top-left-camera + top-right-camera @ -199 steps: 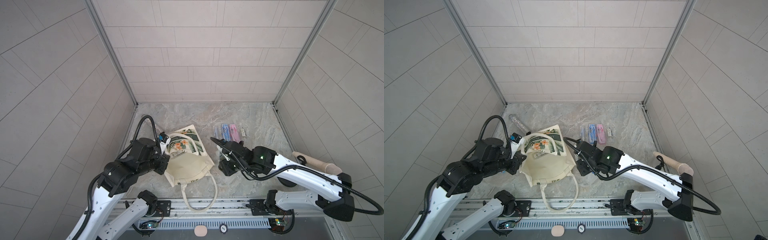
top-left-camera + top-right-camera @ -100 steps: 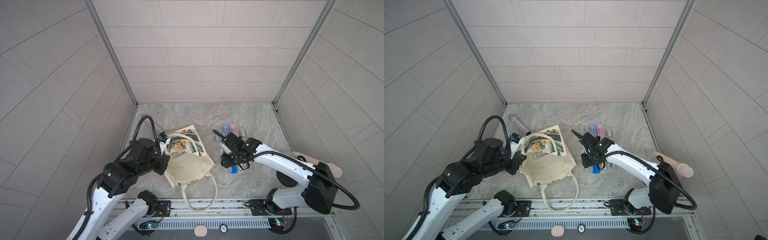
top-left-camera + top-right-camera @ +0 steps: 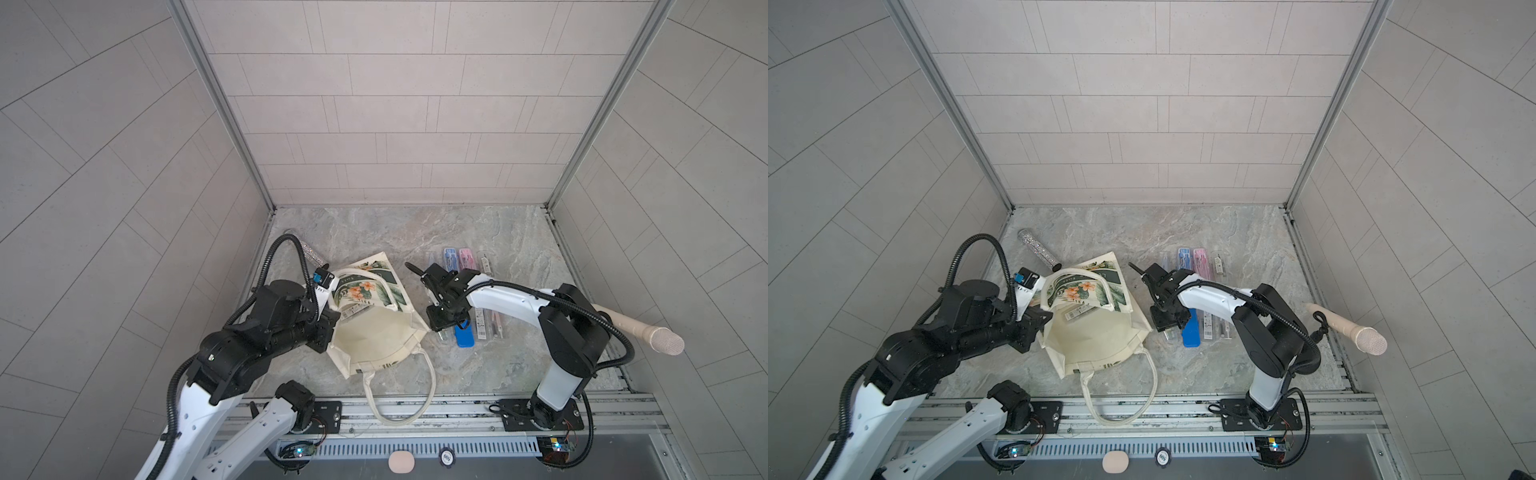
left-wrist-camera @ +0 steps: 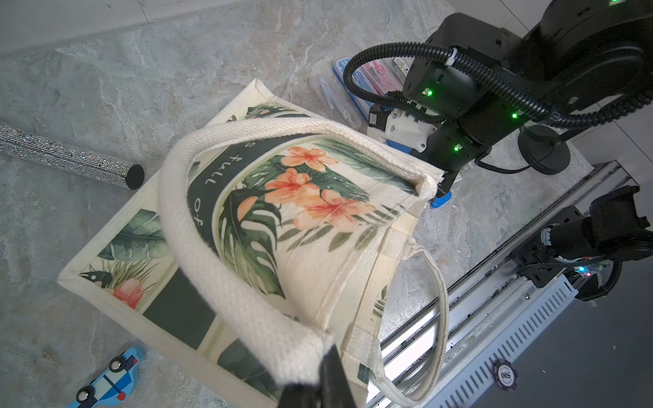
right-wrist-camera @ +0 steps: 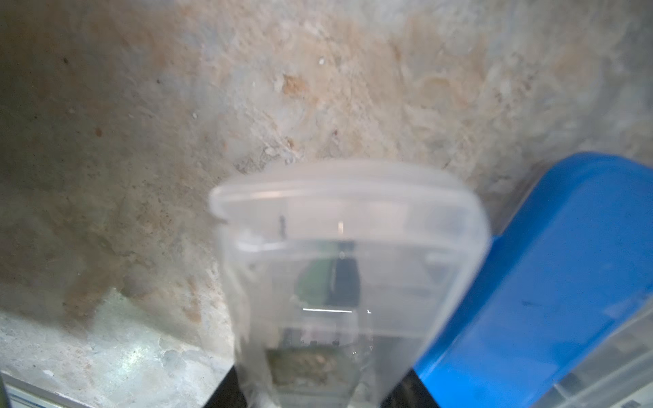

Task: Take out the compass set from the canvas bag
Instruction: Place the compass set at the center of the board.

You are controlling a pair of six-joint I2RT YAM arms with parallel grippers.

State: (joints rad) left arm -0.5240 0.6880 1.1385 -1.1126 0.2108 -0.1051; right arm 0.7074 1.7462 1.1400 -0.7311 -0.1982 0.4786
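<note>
In both top views the right gripper (image 3: 441, 327) is still to the right of the canvas bag (image 3: 374, 345), where it was a second ago. It now hangs low over the table (image 3: 478, 374), just beside a blue case (image 3: 464, 337), so the carry-out looks nearly done. The left gripper (image 3: 326, 332) stays clamped on the bag, propping its mouth open, and a labelled pack (image 3: 355, 310) lies inside. Open floor remains toward the front rail (image 3: 457, 409).

From the left wrist, the handle (image 4: 212, 282) runs into the closed jaws. A glitter tube (image 4: 67, 159) and a toy car (image 4: 106, 383) lie clear of the bag.

From the right wrist, the compass set (image 5: 346, 254), in its clear case, is gripped between the jaws, almost on the table. One edge is close beside the blue case, though contact cannot be told. Bare stone lies on the other side.
</note>
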